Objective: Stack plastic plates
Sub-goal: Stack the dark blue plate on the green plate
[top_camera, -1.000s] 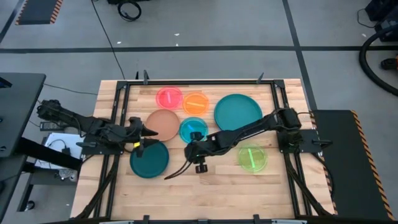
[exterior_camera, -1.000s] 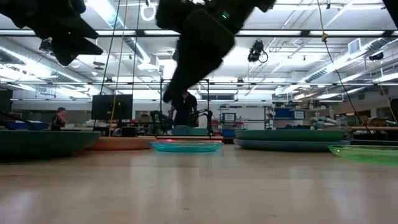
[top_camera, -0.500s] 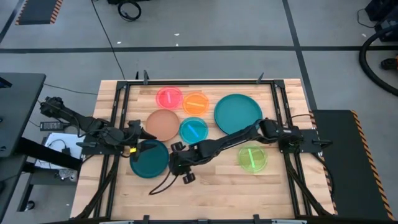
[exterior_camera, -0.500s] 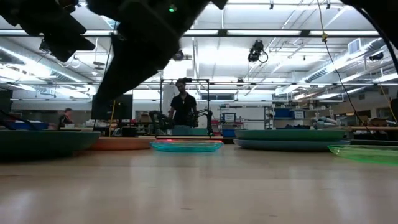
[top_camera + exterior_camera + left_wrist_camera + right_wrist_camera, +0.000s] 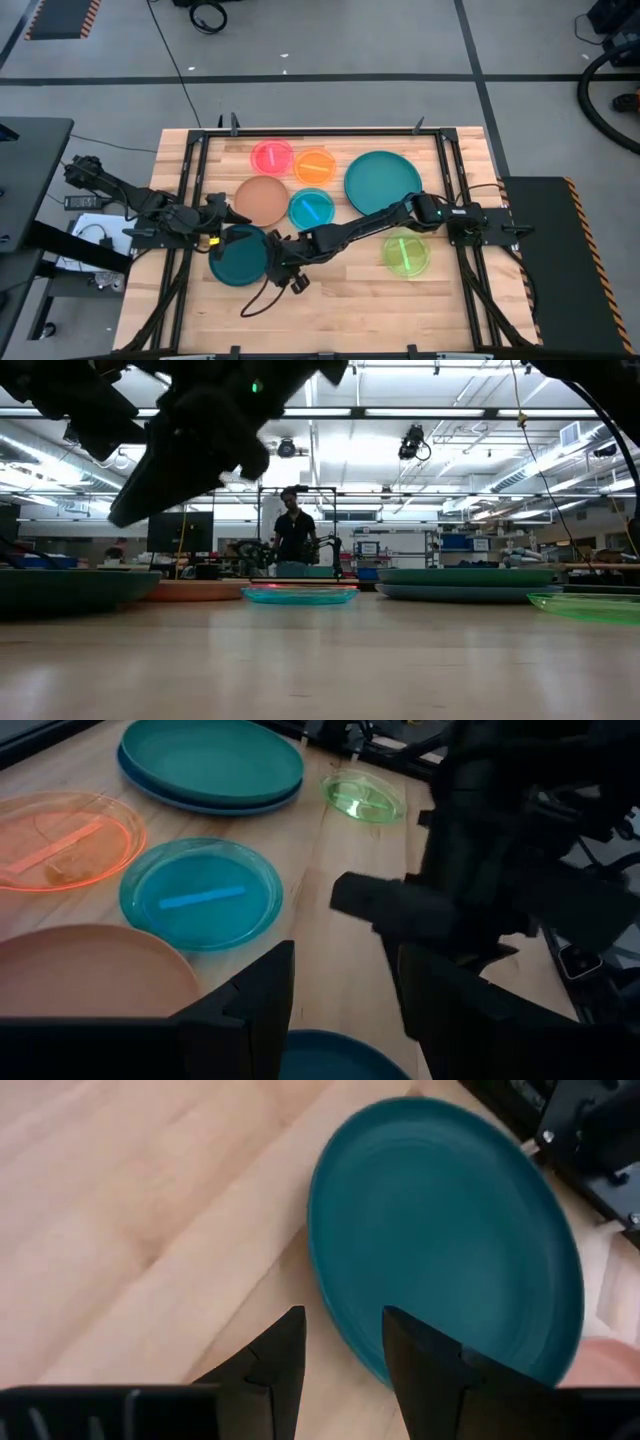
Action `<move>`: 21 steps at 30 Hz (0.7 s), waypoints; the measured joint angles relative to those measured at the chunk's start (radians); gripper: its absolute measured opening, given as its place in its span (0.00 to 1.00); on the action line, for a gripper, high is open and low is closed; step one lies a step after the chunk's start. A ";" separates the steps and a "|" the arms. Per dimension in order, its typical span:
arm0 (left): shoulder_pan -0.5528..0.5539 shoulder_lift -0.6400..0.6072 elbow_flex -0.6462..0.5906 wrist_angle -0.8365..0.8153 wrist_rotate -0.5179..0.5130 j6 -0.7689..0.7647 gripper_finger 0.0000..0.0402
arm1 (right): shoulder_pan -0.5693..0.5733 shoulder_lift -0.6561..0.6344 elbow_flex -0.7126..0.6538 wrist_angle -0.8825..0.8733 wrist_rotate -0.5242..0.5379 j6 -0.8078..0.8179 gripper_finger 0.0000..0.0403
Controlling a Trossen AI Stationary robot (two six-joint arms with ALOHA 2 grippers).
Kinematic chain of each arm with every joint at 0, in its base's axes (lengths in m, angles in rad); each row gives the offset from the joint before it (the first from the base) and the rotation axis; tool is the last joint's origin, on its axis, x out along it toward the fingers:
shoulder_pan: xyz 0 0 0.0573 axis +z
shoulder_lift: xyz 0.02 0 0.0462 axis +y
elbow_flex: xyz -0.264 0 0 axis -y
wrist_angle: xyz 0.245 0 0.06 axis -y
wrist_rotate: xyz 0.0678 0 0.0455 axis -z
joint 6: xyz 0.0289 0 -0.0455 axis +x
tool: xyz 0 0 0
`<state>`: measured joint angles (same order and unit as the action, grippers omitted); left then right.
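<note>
The right gripper [image 5: 277, 262], fingers parted and empty, hangs at the right edge of the dark teal plate [image 5: 240, 256] at near left: the approach to a pickup. Next it must close on that rim. The left gripper [image 5: 228, 225], open, waits just behind. Farther off lie the tan plate [image 5: 262, 199], cyan plate [image 5: 311, 208] and large teal plate [image 5: 383, 180].

The right pincer [image 5: 345, 1355] hangs over the wooden desk [image 5: 120, 1210], its two dark fingers [image 5: 420, 1355] parted. Just beyond the fingertips lies a dark teal plate [image 5: 450, 1230], flat on the wood. Dark metal framework [image 5: 580, 1130] shows past the plate's far rim.
</note>
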<state>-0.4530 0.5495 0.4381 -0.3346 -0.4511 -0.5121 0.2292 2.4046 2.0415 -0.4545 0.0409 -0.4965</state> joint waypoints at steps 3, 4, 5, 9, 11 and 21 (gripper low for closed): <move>0.000 0.000 0.000 -0.001 -0.003 0.000 0.47 | -0.004 0.002 -0.038 0.067 0.000 -0.049 0.36; 0.000 0.000 0.000 -0.002 -0.007 0.000 0.47 | -0.004 0.001 -0.049 0.099 -0.001 -0.065 0.36; 0.000 0.000 0.000 -0.002 -0.011 0.000 0.47 | -0.005 0.000 -0.065 0.135 -0.005 -0.082 0.36; 0.000 0.000 0.000 -0.009 -0.035 0.000 0.47 | -0.018 0.002 -0.131 0.219 -0.009 -0.129 0.36; 0.000 0.000 0.000 -0.009 -0.046 0.001 0.47 | -0.028 0.002 -0.152 0.247 -0.013 -0.155 0.36; 0.000 0.000 0.000 -0.007 -0.053 0.000 0.47 | -0.091 0.000 -0.245 0.341 -0.091 -0.239 0.36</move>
<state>-0.4530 0.5495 0.4381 -0.3412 -0.5041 -0.5121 0.1383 2.4046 1.7968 -0.1136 -0.0502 -0.7356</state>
